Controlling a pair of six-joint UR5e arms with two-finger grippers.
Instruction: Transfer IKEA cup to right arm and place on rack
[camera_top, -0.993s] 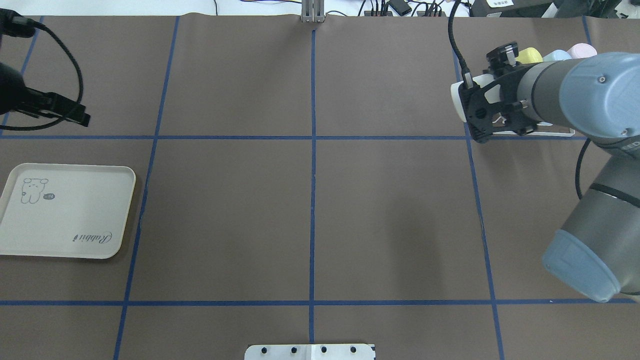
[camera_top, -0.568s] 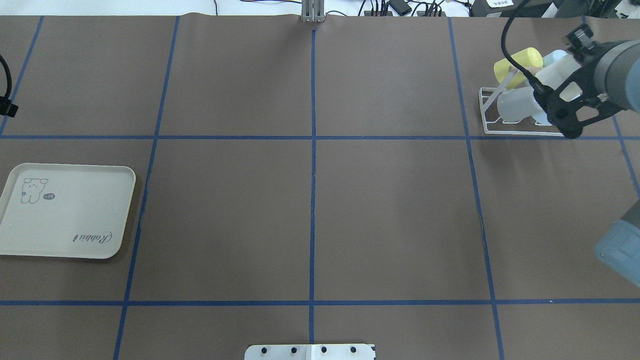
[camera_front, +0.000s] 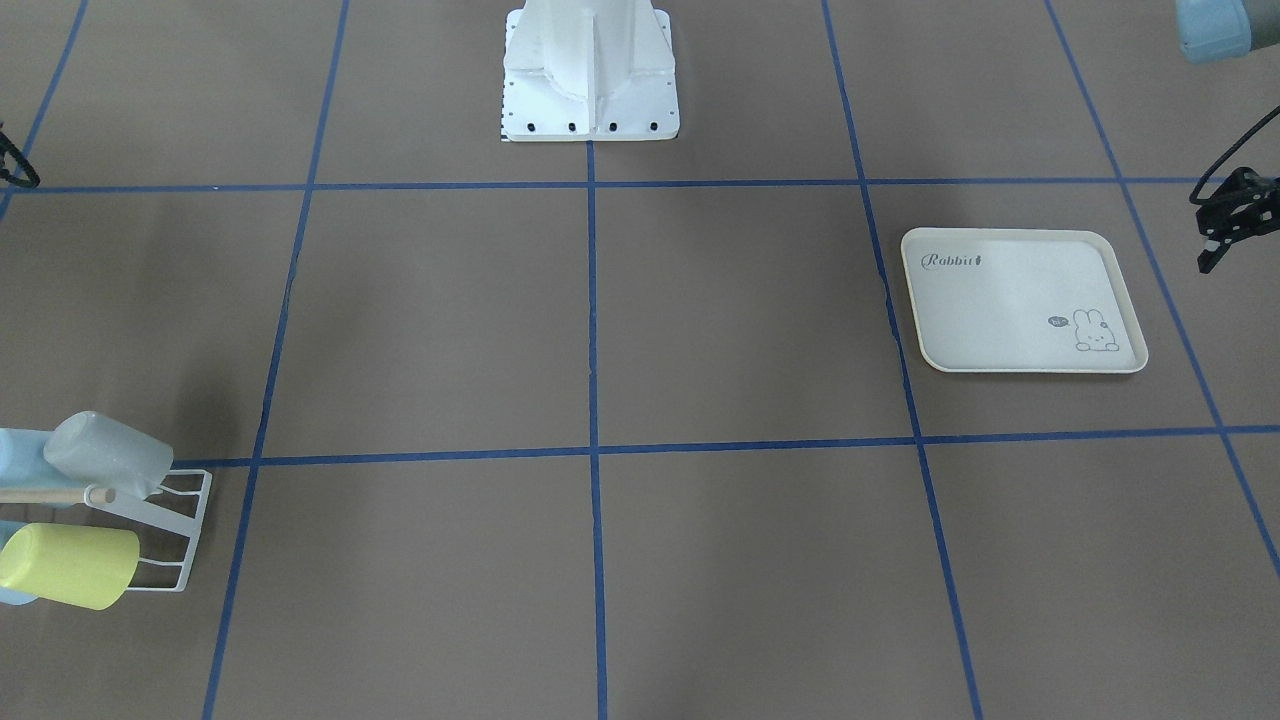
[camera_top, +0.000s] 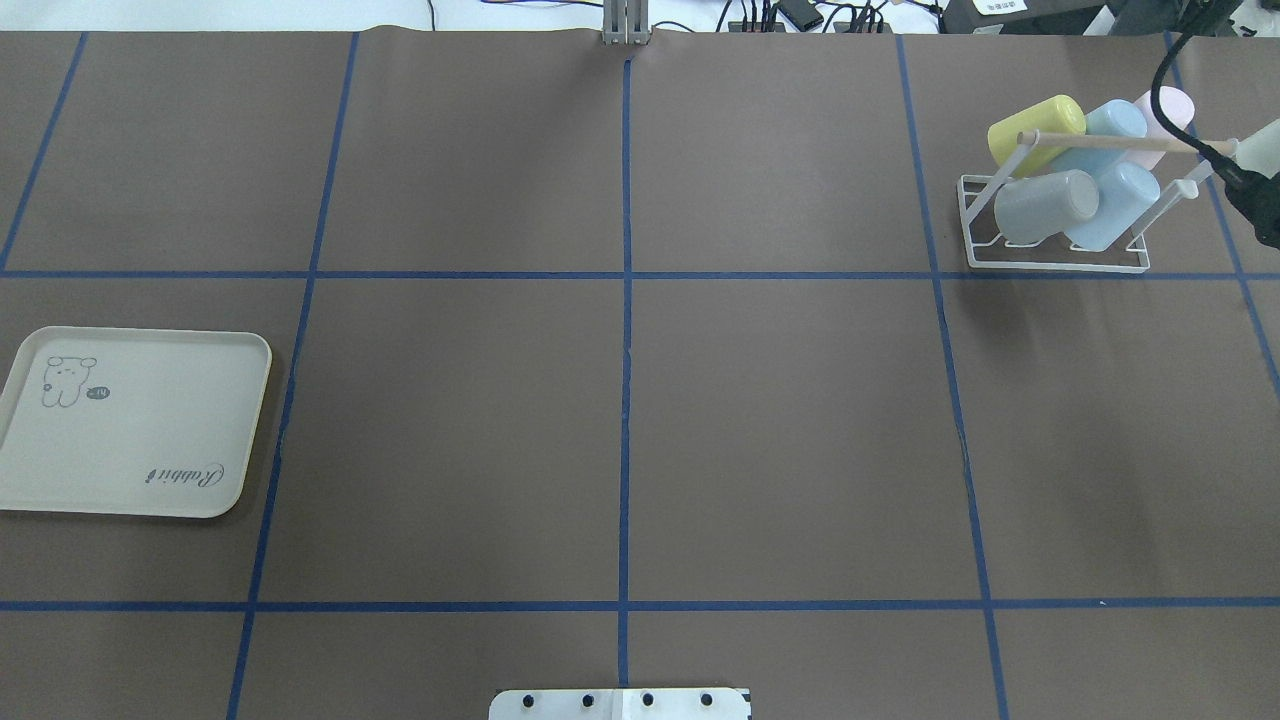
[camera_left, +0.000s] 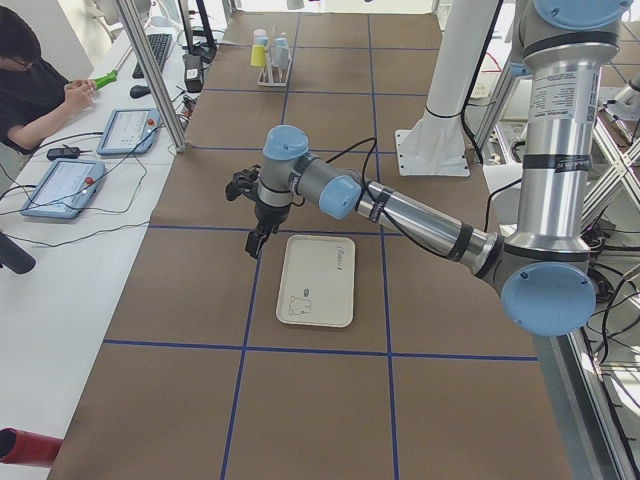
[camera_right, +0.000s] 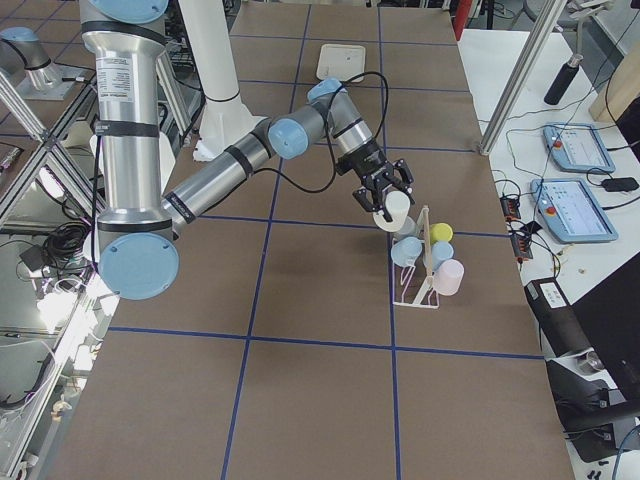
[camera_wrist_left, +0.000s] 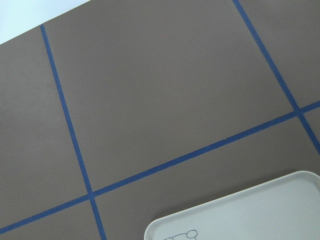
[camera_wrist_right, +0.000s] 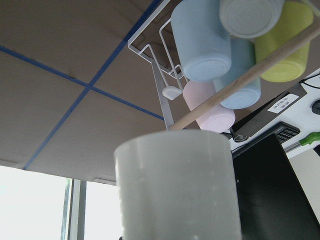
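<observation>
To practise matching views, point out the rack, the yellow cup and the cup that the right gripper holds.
rack (camera_top: 1050, 268): overhead view, front base wire.
yellow cup (camera_top: 1035, 128): overhead view, side wall.
white cup (camera_wrist_right: 177, 185): right wrist view, side wall.

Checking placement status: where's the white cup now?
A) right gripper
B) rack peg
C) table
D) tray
A: exterior right shows the right gripper around the white cup, and the right wrist view has it close in the foreground, short of the rack.
</observation>
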